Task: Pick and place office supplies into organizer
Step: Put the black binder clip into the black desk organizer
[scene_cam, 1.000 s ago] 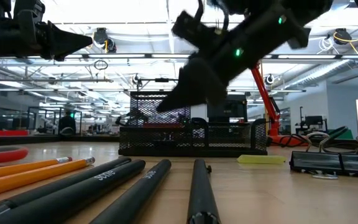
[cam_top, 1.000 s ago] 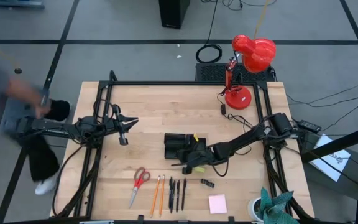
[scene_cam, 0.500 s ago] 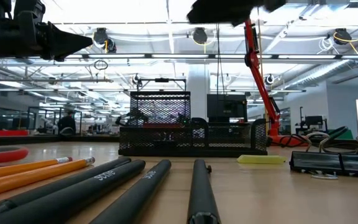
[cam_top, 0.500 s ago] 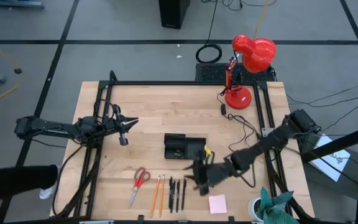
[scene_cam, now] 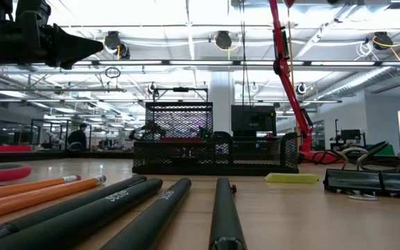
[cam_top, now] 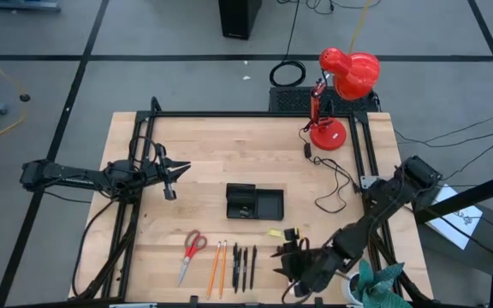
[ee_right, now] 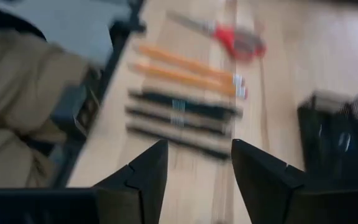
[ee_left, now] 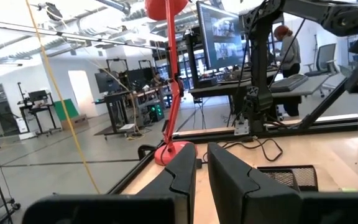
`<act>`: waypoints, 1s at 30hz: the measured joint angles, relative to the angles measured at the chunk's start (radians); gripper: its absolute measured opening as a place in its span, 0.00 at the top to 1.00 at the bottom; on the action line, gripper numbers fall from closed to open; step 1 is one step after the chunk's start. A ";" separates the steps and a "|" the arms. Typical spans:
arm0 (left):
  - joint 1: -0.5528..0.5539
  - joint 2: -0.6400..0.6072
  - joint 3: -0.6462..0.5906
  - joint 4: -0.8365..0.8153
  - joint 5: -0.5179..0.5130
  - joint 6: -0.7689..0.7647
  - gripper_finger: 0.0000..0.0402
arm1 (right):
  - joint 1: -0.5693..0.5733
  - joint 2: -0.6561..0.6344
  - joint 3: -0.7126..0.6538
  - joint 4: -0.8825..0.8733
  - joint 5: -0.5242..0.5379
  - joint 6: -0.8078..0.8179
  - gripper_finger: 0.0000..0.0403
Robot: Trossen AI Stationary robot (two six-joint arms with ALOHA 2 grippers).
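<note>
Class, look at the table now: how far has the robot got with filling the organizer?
Little looks done: the scissors, two pencils and four pens lie in a row on the table, and the yellow block sits outside the organizer. In hand: nothing; the right gripper, jaws open and empty, hovers near the pens. The left gripper waits apart. Nearly everything is left.

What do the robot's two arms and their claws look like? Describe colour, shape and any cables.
Both arms are dark, slim and jointed. The left claw has two black, flat, angular fingers that taper to blunt tips. The right claw has the same black wedge-shaped fingers with stepped inner edges. No markings show on either.
</note>
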 joint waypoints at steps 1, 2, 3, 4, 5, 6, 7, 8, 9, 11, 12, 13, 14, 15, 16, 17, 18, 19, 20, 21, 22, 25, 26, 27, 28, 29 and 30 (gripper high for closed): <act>0.000 0.000 0.000 0.000 0.000 0.007 0.88 | 0.003 0.013 0.000 -0.020 -0.001 0.022 0.58; 0.000 0.000 0.000 0.000 0.000 0.015 0.88 | 0.004 0.025 0.000 -0.031 -0.002 0.039 0.58; 0.000 0.000 0.000 0.001 0.000 0.021 0.88 | 0.004 0.037 0.000 -0.040 -0.004 0.054 0.58; 0.000 0.000 0.000 0.003 0.000 0.023 0.88 | 0.004 0.047 0.000 -0.046 -0.008 0.063 0.58; 0.000 0.000 0.000 0.004 -0.002 0.023 0.88 | 0.003 0.056 0.000 -0.046 -0.018 0.070 0.58; 0.000 0.000 0.000 0.005 -0.008 0.023 0.88 | -0.001 0.067 0.000 -0.041 -0.025 0.078 0.58; 0.000 0.000 0.000 0.006 -0.017 0.024 0.88 | -0.005 0.078 0.000 -0.039 -0.028 0.083 0.58; 0.000 0.000 0.000 0.007 -0.025 0.024 0.88 | -0.008 0.089 0.000 -0.042 -0.031 0.088 0.58; 0.000 0.000 0.000 0.005 -0.032 0.024 0.88 | -0.011 0.101 0.000 -0.047 -0.042 0.089 0.58; 0.000 0.000 0.000 0.000 -0.038 0.022 0.88 | -0.020 0.117 0.000 -0.049 -0.079 0.090 0.58; 0.000 0.000 0.000 -0.003 -0.038 0.019 0.88 | -0.024 0.122 0.000 -0.051 -0.090 0.090 0.58; 0.000 0.000 0.000 -0.008 -0.038 0.018 0.88 | -0.027 0.126 0.000 -0.052 -0.098 0.096 0.58; 0.000 0.000 0.000 -0.011 -0.038 0.018 0.88 | -0.032 0.129 0.000 -0.049 -0.103 0.106 0.58; 0.000 0.000 0.000 -0.013 -0.038 0.018 0.88 | -0.034 0.131 0.000 -0.050 -0.104 0.117 0.58; 0.000 0.000 0.000 -0.013 -0.038 0.018 0.88 | -0.036 0.133 0.000 -0.060 -0.106 0.127 0.58; 0.000 0.000 0.000 -0.013 -0.038 0.017 0.88 | -0.037 0.133 0.000 -0.073 -0.107 0.139 0.58; 0.000 0.000 0.000 -0.013 -0.038 0.017 0.88 | -0.037 0.133 0.000 -0.087 -0.106 0.154 0.58; 0.000 0.000 0.000 -0.013 -0.038 0.017 0.88 | -0.037 0.132 0.000 -0.102 -0.105 0.170 0.58; 0.000 0.000 0.000 -0.013 -0.038 0.017 0.88 | -0.037 0.132 0.000 -0.122 -0.102 0.185 0.58; 0.000 0.000 0.000 -0.013 -0.038 0.017 0.88 | -0.037 0.132 0.000 -0.141 -0.103 0.199 0.58; 0.000 0.000 0.000 -0.013 -0.038 0.016 0.88 | -0.037 0.133 -0.001 -0.153 -0.102 0.211 0.58; 0.000 0.000 0.000 -0.013 -0.038 0.015 0.88 | -0.041 0.132 -0.003 -0.167 -0.077 0.235 0.58; 0.000 0.000 0.000 -0.014 -0.038 0.015 0.88 | -0.045 0.132 -0.008 -0.161 -0.074 0.237 0.58; 0.000 0.000 0.000 -0.014 -0.038 0.015 0.88 | -0.049 0.132 -0.015 -0.155 -0.075 0.238 0.58; 0.000 0.000 0.000 -0.014 -0.040 0.015 0.88 | -0.053 0.132 -0.021 -0.154 -0.074 0.238 0.58; 0.000 0.000 0.000 -0.014 -0.042 0.015 0.88 | -0.058 0.132 -0.029 -0.151 -0.075 0.238 0.58; 0.000 0.000 0.000 -0.014 -0.044 0.015 0.88 | -0.061 0.132 -0.040 -0.138 -0.077 0.239 0.58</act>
